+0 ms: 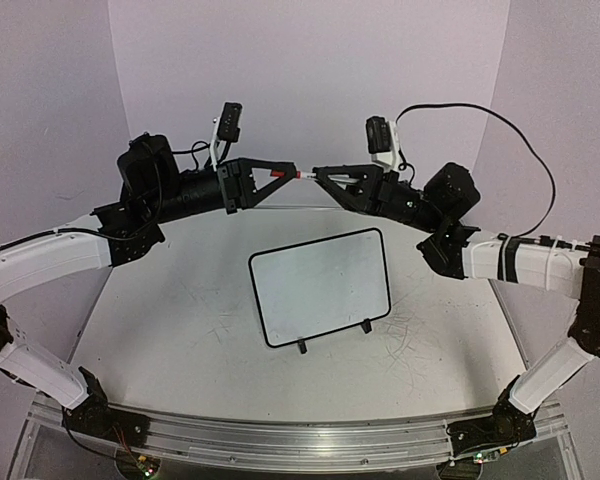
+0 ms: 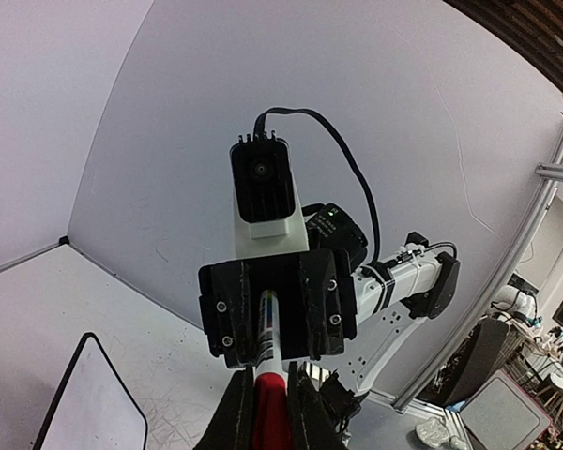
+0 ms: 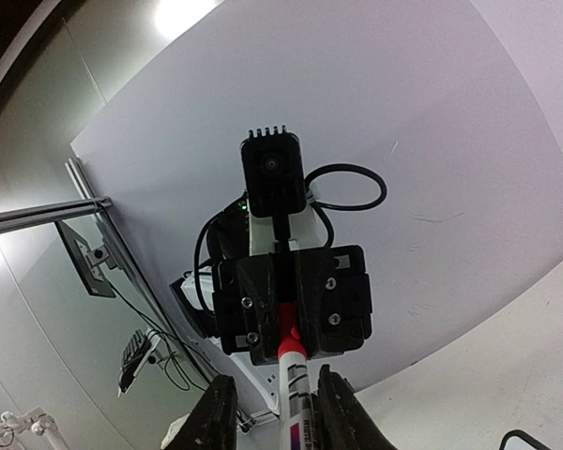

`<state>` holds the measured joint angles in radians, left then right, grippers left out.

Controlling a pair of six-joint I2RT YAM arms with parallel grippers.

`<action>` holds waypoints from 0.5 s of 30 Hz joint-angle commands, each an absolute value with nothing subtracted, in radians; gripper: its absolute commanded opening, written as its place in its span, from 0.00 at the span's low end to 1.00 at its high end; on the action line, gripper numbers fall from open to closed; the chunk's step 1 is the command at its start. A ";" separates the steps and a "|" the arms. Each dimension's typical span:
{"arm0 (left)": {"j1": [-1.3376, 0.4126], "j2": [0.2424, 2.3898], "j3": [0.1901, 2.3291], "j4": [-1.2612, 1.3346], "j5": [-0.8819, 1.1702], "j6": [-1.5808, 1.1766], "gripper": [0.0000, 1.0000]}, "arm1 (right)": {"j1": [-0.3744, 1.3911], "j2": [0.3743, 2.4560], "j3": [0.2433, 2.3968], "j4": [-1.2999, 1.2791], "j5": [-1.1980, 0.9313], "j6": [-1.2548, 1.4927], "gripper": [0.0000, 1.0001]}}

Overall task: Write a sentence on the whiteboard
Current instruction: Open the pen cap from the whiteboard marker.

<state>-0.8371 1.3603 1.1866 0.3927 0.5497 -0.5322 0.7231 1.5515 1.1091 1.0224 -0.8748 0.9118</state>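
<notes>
Both arms, the left arm [image 1: 40, 265] and the right arm [image 1: 540, 262], rose from the near edge of the table [image 1: 160, 340] and met high over its far side; the whiteboard [image 1: 320, 285] stood on its small black feet near the table's middle, below the arms and well apart from both grippers. Between them the marker [image 1: 298, 173] was held level; the left gripper [image 2: 267, 403] was pressed together on the red cap [image 2: 269, 417]. On the right gripper [image 3: 274, 412] the fingers [image 3: 218, 412] stood at both sides of the white barrel [image 3: 296, 412] with a gap showing at one side, so I could not tell whether it pinched the barrel.
</notes>
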 commanded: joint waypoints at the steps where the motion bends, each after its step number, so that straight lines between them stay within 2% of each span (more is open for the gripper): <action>1: -0.839 1.370 1.193 0.422 0.538 -0.547 0.00 | 0.730 1.562 1.127 1.024 -0.862 0.881 0.25; 6: -0.839 1.386 1.201 0.422 0.554 -0.552 0.00 | 0.731 1.571 1.144 1.014 -0.865 0.877 0.18; 15: -0.839 1.385 1.199 0.422 0.552 -0.548 0.00 | 0.732 1.584 1.154 1.001 -0.883 0.871 0.23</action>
<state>-0.8284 1.3762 1.1866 0.3929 0.5455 -0.5503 0.7136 1.5717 1.1110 0.9930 -0.8564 0.8873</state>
